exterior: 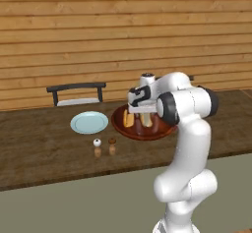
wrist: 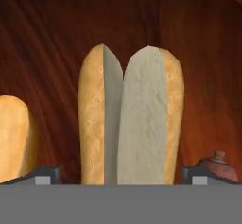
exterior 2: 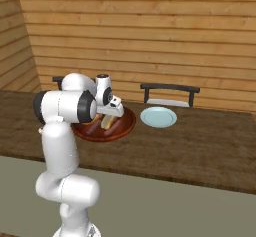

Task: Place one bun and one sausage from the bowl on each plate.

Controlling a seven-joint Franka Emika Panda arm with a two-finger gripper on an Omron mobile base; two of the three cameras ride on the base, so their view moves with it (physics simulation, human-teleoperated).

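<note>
The reddish-brown bowl (exterior: 143, 136) (exterior 2: 107, 137) (wrist: 56, 38) sits mid-table with buns and sausages in it. My gripper (exterior: 140, 115) (exterior 2: 109, 115) (wrist: 123, 173) hangs low inside it, open, one dark fingertip (wrist: 45, 173) on each side of a split bun (wrist: 130, 119) without pressing on it. A second bun (wrist: 14, 138) (exterior: 129, 120) lies to its left, and a sausage (wrist: 217, 164) (exterior 2: 116, 126) end shows at the right. One pale blue plate (exterior: 89, 122) lies bare left of the bowl. A pale blue plate (exterior 2: 158, 116) lies bare to its right.
Two small shakers (exterior: 97, 148) (exterior: 112, 146) stand in front of the bowl, toward the table's near edge. A dark chair (exterior: 76, 93) (exterior 2: 169, 93) stands behind each plate against the wooden wall. My arm's elbow (exterior: 187, 104) looms over the bowl's near side.
</note>
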